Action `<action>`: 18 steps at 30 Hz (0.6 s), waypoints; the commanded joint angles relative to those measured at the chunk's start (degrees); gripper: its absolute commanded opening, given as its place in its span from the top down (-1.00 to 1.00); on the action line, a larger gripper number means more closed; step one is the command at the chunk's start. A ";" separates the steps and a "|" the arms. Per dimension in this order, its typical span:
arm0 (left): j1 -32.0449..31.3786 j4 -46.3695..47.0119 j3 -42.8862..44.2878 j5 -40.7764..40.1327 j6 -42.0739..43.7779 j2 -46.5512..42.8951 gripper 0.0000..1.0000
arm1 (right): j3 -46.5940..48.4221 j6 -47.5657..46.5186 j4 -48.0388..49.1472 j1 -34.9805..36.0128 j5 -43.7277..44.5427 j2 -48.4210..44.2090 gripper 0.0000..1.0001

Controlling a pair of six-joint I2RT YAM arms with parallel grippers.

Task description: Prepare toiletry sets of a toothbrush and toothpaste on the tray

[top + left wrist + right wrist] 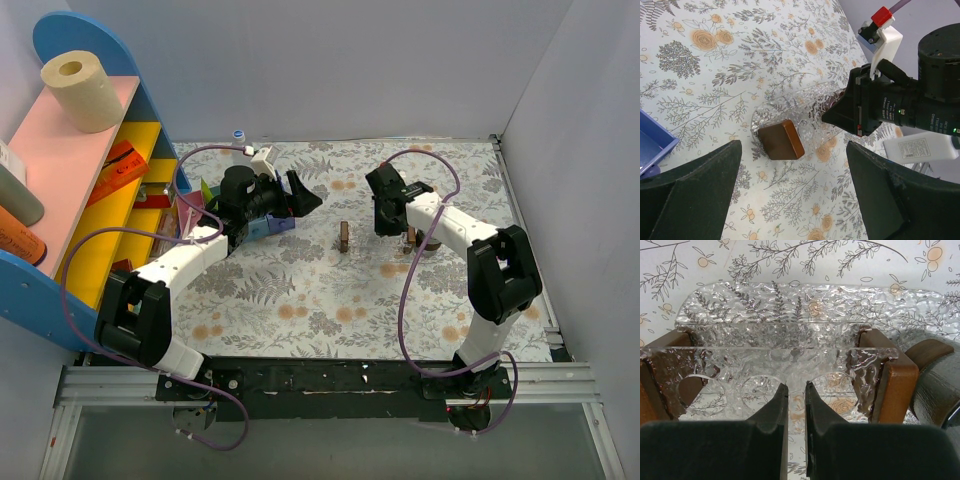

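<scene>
Right tool (pixel 794 390), fingers narrowly apart, sits at the clear tray (pixel 790 300).

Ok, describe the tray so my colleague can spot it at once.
On the floral table, look mid-table, just by the right gripper. The tray is the see-through pebbled plastic piece, set apart by a brown block at each end.
</scene>
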 commanded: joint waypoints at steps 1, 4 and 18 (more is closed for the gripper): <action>-0.09 -0.21 0.05 -0.06 0.87 -1.56 -0.72 | 3.03 1.23 0.35 -0.47 1.84 -0.07 0.97; -0.18 -0.29 0.05 -0.15 0.95 -1.65 -0.72 | 3.12 1.31 0.44 -0.64 1.84 0.28 0.97; -0.18 -0.03 -0.04 0.03 0.69 -1.65 -0.72 | 3.12 1.14 0.27 -1.26 2.02 1.60 0.97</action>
